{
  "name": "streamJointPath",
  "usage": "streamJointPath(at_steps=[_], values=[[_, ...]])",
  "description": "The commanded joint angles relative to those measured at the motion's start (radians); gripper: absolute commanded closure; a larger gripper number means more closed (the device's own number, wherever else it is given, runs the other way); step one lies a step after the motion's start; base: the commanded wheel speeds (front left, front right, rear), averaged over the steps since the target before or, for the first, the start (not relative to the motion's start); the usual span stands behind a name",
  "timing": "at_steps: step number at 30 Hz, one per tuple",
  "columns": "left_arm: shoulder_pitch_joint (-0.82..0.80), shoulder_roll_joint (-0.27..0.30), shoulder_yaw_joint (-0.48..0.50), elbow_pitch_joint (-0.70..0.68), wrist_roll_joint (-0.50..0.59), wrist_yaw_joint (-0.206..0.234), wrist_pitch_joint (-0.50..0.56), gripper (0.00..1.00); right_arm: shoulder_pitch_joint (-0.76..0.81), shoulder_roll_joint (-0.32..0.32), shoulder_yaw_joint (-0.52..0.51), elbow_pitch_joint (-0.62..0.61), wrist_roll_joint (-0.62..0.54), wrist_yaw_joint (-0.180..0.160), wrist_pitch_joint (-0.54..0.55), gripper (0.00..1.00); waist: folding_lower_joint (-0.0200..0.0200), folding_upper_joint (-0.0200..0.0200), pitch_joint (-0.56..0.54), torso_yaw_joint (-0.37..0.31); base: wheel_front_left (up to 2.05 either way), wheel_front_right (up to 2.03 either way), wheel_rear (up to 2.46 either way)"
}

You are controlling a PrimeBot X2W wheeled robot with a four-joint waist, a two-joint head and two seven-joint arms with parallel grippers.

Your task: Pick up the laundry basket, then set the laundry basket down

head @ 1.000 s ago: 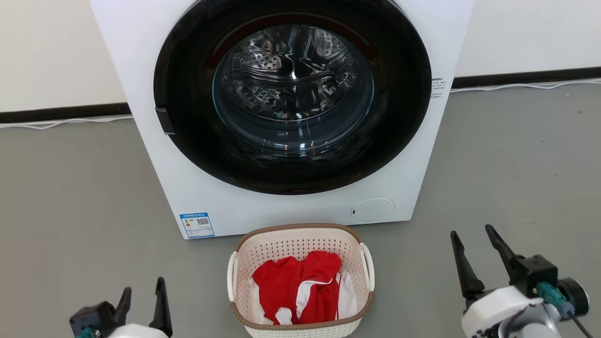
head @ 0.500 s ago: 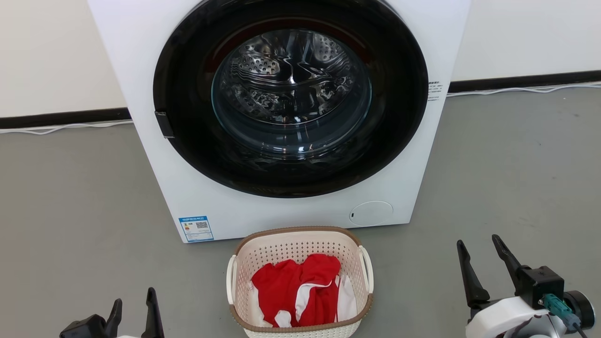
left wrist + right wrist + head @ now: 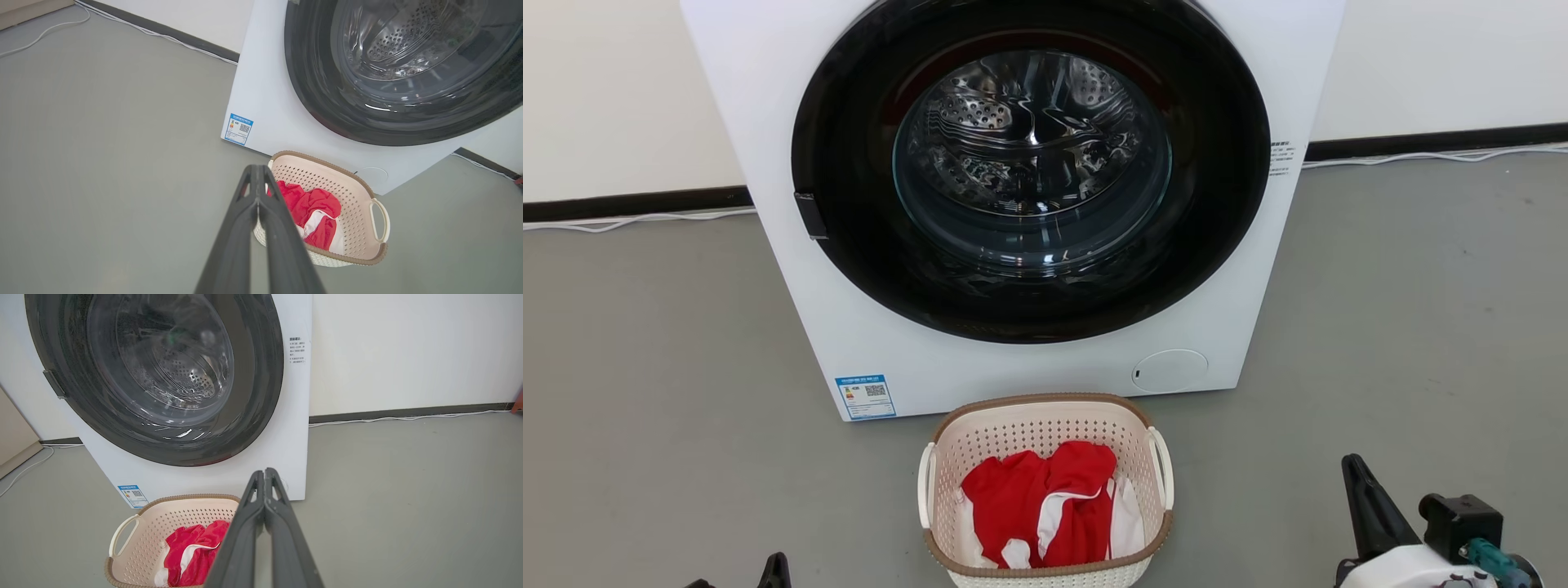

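Your left gripper (image 3: 257, 169) and right gripper (image 3: 264, 472) sat pinched together, empty, flanking the laundry basket (image 3: 1045, 429); a stray sweep could have shoved it into the washing machine (image 3: 1013, 376).

A white front-loading washing machine (image 3: 1029, 376) with a round black-rimmed glass door (image 3: 1029, 306) stands at the grey floor's (image 3: 645, 367) far edge, a thin white cable (image 3: 629, 219) lying along the black skirting (image 3: 629, 198).

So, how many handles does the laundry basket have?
2: the left handle and the right handle, both white, on opposite sides of the laundry basket. None seems hidden.
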Motion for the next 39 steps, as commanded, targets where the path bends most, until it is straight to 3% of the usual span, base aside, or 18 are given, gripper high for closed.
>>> streamJointPath(at_steps=[1, 39], values=[[-0.034, 0.010, 0.013, -0.028, -0.018, -0.009, 0.001, 1.00, -0.036, -0.009, -0.005, -0.031, 0.031, 0.001, 0.009, 1.00, 0.0008, 0.0000, 0.001, 0.000, 0.00, 0.00, 0.00], [-0.084, -0.028, 0.079, -0.073, -0.333, -0.087, 0.106, 1.00, -0.042, 0.006, -0.016, -0.094, 0.502, 0.003, 0.109, 1.00, -0.0004, 0.0000, 0.023, 0.009, 0.00, 0.00, 0.00]])
